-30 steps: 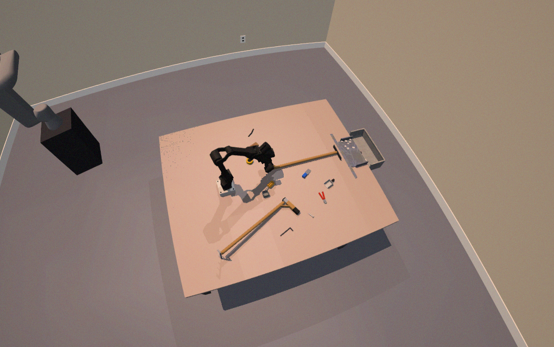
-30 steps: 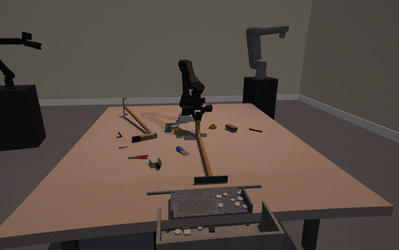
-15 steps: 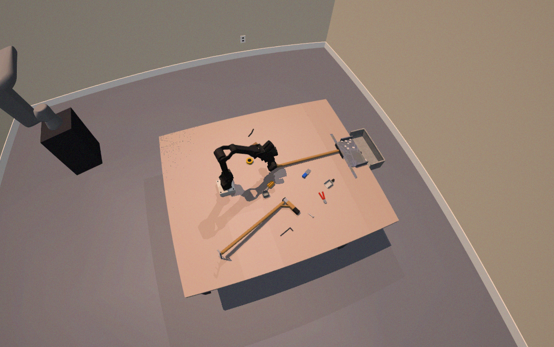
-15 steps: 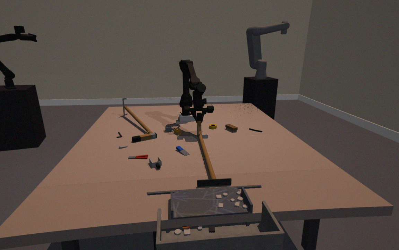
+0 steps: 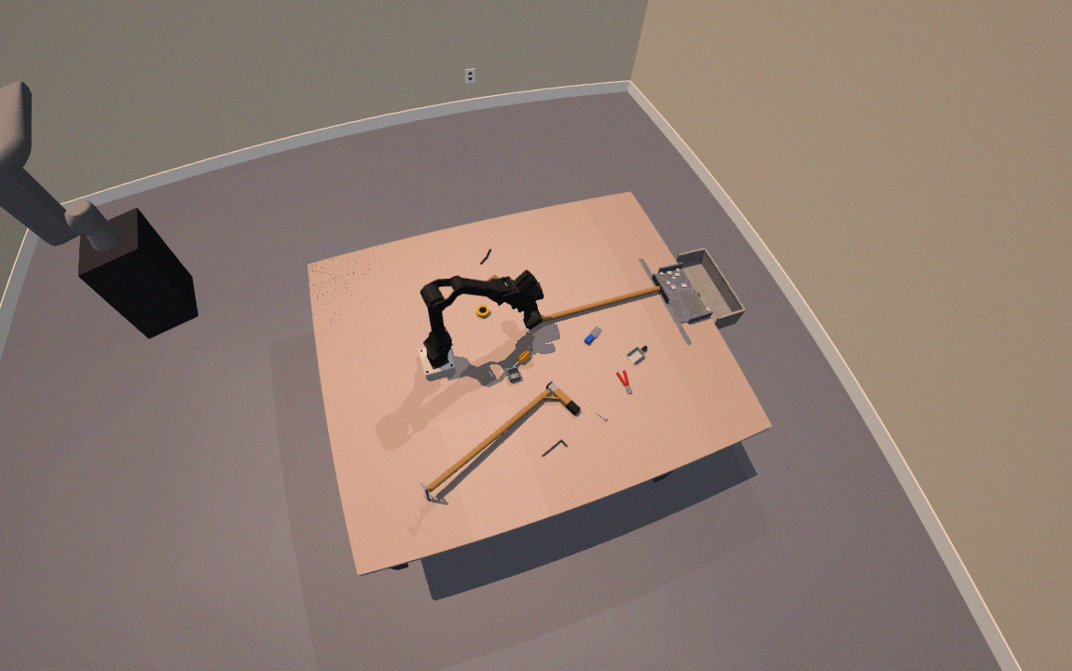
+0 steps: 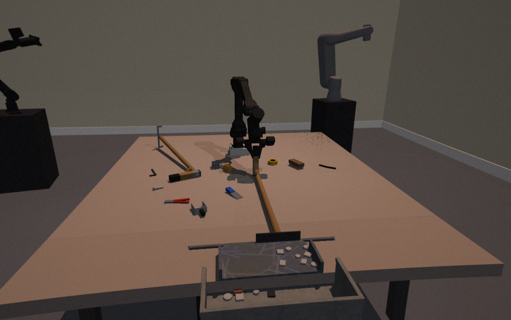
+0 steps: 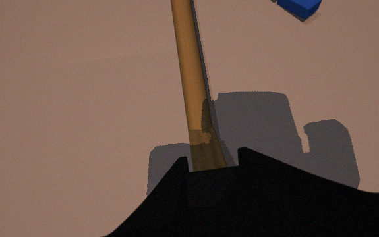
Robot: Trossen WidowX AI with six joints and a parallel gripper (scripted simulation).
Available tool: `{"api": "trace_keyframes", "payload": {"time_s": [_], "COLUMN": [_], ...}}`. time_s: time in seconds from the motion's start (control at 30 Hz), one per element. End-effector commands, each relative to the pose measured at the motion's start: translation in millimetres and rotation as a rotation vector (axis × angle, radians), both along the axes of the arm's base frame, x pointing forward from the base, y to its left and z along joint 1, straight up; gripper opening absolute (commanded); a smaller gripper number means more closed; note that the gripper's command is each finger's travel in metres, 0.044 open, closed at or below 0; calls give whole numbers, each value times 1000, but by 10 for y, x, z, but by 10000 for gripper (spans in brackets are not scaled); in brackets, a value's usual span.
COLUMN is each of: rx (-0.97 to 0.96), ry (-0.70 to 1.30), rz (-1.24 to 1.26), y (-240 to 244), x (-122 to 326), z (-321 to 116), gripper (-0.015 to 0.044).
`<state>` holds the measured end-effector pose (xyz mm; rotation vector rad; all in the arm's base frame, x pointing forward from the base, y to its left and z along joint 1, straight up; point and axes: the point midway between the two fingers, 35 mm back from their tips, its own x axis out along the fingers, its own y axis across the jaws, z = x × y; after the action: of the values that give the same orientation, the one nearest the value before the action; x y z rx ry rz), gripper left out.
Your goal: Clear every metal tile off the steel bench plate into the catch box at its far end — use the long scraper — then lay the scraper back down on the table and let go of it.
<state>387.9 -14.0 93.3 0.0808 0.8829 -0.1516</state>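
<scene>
My gripper (image 5: pixel 535 320) (image 6: pixel 255 156) (image 7: pixel 213 160) is shut on the near end of the long scraper's wooden handle. The long scraper (image 5: pixel 602 303) (image 6: pixel 266 198) (image 7: pixel 189 66) reaches toward the steel plate. Its dark blade (image 6: pixel 278 236) stands at the plate's near edge, behind the tiles; whether it touches the plate is hard to tell. The steel bench plate (image 5: pixel 688 302) (image 6: pixel 245 264) bears several pale tiles (image 6: pixel 282 262) on its right half in the exterior view. The catch box (image 5: pixel 730 297) (image 6: pixel 281 310) at the far end holds several pieces, pale, orange and dark.
A second long wooden tool (image 5: pixel 489 440) (image 6: pixel 175 154) lies to one side. A blue-handled scraper (image 5: pixel 592 335) (image 6: pixel 233 192) (image 7: pixel 301 6), red pliers (image 5: pixel 624 381) (image 6: pixel 177 201), a grey clamp-like part (image 5: pixel 637 355) (image 6: pixel 198 208), a yellow ring (image 5: pixel 483 311) (image 6: pixel 272 162) and a brown block (image 6: pixel 296 163) lie on the table.
</scene>
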Motion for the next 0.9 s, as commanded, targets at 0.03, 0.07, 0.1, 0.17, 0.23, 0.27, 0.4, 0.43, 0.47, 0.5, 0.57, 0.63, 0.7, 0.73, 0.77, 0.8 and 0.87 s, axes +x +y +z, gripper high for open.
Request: {"api": "trace_keyframes", "payload": {"time_s": [0.03,0.07,0.1,0.17,0.23,0.27,0.4,0.43,0.47,0.5,0.57,0.63,0.7,0.73,0.77,0.8,0.87], "rx": [1,1,1,1,1,1,1,1,1,1,1,1,1,1,1,1,1], "ry": [-20,-20,-20,-20,-20,-20,-21,-21,-21,-21,-21,-21,-22,-22,-22,-22,-22], "rz": [7,7,7,7,7,7,7,7,7,7,7,7,7,7,7,7,7], "y": [-31,-31,-31,-30,-29,-28,-26,-26,-25,-24,-24,-24,-24,-24,-24,-25,-28], "x": [103,108,114,133,157,171,223,237,250,263,289,315,341,354,367,380,406], "z": [47,47,48,50,53,54,60,61,62,63,65,66,68,68,69,69,70], "gripper": [0,0,0,0,0,0,0,0,0,0,0,0,0,0,0,0,0]}}
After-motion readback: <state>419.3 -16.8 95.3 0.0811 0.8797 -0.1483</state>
